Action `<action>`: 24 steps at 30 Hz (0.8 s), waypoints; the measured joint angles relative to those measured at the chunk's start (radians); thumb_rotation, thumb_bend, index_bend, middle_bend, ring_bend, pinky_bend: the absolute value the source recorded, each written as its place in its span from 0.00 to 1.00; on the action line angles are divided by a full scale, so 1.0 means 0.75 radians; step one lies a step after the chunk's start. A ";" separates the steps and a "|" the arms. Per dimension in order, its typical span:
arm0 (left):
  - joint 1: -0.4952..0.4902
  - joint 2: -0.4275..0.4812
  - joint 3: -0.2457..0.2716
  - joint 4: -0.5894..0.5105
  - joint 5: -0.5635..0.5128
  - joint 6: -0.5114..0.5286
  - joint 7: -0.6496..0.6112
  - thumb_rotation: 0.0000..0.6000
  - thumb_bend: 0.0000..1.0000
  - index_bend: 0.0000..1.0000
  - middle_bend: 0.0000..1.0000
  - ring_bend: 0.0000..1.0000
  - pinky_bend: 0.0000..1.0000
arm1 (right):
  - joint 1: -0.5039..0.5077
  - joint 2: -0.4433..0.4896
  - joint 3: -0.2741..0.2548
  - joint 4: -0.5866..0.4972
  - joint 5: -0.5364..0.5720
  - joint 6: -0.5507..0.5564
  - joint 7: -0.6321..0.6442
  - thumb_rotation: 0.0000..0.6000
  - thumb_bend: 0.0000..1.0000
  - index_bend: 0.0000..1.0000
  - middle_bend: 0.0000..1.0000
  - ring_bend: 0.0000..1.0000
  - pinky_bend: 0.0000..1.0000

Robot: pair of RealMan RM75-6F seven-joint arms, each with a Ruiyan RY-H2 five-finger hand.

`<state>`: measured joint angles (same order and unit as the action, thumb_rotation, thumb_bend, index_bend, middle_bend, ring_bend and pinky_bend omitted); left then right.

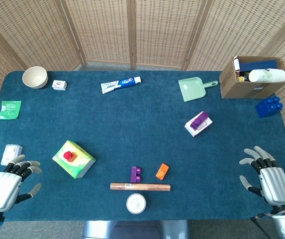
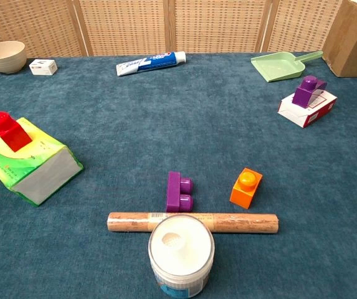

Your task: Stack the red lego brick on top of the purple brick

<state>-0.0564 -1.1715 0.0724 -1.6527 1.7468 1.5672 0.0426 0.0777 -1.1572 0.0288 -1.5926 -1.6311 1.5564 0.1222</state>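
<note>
The red lego brick sits on top of a green tissue pack at the front left. A purple brick lies on its side near the front middle, just behind a wooden rolling pin. A second purple brick rests on a small white box at the right. My left hand is open at the front left corner, holding nothing. My right hand is open at the front right, also holding nothing. Neither hand appears in the chest view.
An orange brick lies right of the purple one, a white lidded jar in front of the pin. Further back: bowl, toothpaste, green dustpan, cardboard box, blue brick.
</note>
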 measured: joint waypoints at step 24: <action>0.005 0.017 0.006 0.000 0.019 0.025 -0.028 1.00 0.33 0.42 0.36 0.34 0.17 | 0.033 0.037 0.018 -0.032 -0.019 -0.015 0.027 1.00 0.27 0.40 0.24 0.12 0.19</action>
<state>-0.0525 -1.1586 0.0772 -1.6527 1.7609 1.5863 0.0214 0.1021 -1.1292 0.0419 -1.6169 -1.6455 1.5452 0.1423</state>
